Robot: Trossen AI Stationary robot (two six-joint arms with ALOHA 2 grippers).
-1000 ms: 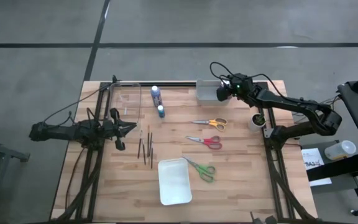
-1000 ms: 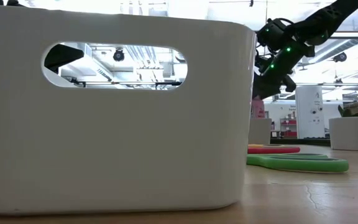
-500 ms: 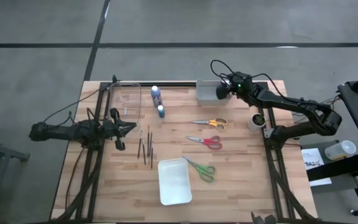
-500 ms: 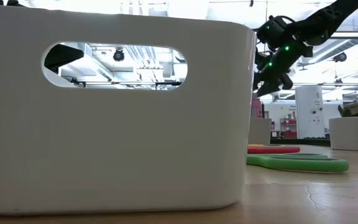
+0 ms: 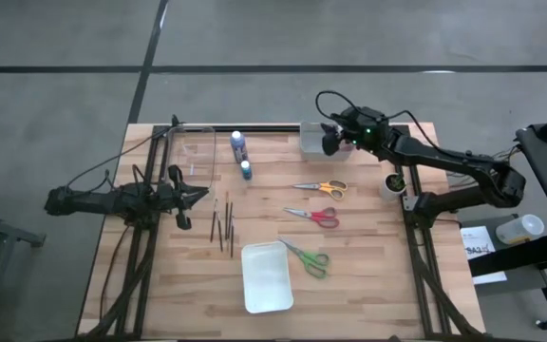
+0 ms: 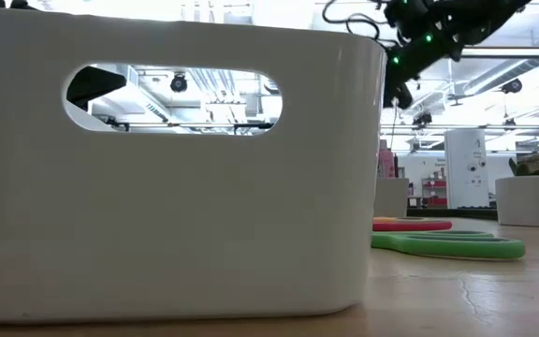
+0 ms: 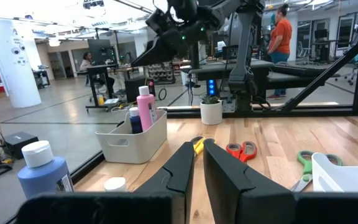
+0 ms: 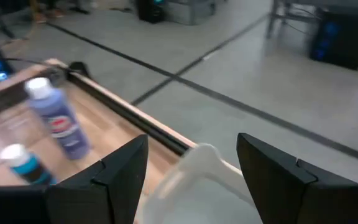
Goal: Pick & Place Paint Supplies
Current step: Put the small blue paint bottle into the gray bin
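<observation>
looking down from above, we see the right gripper [image 5: 331, 141] has lifted and slid back over the rim of the small white bin [image 5: 313, 142] at the table's far edge — its fingers, narrower a second ago, now stand spread wide with nothing between them. we judge a drop has just been made: the left wrist view shows a tall pink bottle [image 7: 145, 107] and a dark capped bottle [image 7: 134, 119] standing inside that bin. the blue bottle [image 5: 237, 145], short teal bottle [image 5: 245, 169], thin dark brushes [image 5: 223, 225] and three scissors [image 5: 318, 188] lie on the table, not yet placed. the left gripper [image 5: 198, 194] waits near the brushes, fingers almost together, holding nothing.
</observation>
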